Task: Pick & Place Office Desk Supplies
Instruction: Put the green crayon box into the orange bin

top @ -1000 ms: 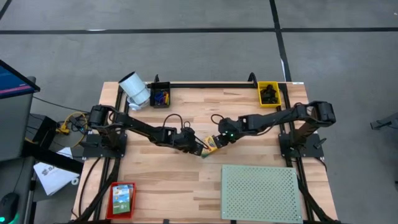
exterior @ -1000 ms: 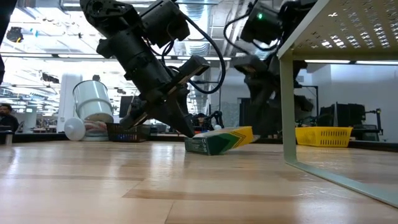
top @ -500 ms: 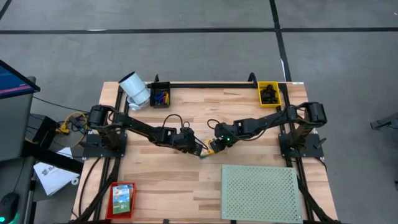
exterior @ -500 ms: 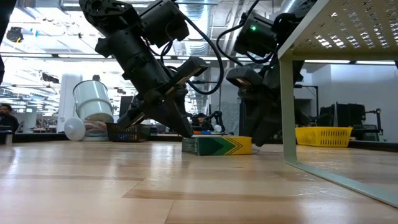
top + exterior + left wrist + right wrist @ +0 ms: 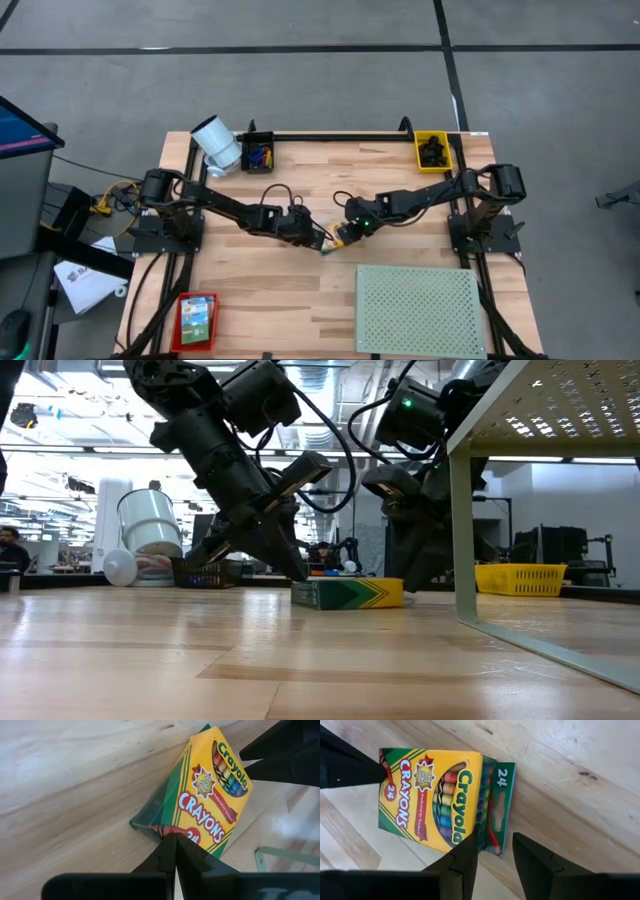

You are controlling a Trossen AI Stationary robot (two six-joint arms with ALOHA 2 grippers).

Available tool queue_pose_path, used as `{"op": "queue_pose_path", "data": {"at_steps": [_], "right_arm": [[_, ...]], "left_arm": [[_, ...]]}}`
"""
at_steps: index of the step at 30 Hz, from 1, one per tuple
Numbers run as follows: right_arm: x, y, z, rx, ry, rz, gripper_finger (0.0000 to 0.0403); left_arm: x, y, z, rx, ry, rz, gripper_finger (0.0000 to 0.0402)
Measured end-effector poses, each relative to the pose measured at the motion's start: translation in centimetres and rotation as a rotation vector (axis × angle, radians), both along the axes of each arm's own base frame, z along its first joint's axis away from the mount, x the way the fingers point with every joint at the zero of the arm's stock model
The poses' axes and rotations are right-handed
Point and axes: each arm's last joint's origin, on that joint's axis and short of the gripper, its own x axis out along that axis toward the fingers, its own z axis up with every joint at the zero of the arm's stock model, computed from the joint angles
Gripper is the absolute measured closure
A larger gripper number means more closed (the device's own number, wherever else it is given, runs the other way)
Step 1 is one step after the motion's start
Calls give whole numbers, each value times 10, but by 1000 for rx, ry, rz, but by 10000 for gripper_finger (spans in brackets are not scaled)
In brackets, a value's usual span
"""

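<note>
High view: the crayon box [image 5: 338, 237] lies near the middle of the surface [image 5: 260, 290], between the left tool [image 5: 322, 241] and the right tool [image 5: 343, 236]. A black bin [image 5: 257, 152] and a yellow bin [image 5: 432, 150] stand at the far edge.

Low view: the box lies flat on the surface, both tools meeting it from above.

Left wrist view: the left tool [image 5: 175, 851] is clenched, its tip at one end of the box [image 5: 200, 800].

Right wrist view: the right tool [image 5: 496, 851] is parted around the open flap [image 5: 498, 810]; whether either finger touches it appears uncertain.
</note>
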Motion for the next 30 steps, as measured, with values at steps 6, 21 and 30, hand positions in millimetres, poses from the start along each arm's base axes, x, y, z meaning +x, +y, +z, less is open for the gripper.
{"op": "queue_pose_path", "data": {"at_steps": [6, 21, 30], "right_arm": [[0, 0, 3, 5, -11, -15, 284], [-17, -15, 29, -77, 10, -90, 284], [-9, -12, 16, -11, 8, -37, 284]], "left_arm": [[-7, -3, -9, -26, -25, 29, 402], [-3, -4, -5, -33, -88, 27, 402], [-10, -8, -9, -33, -9, 35, 402]]}}
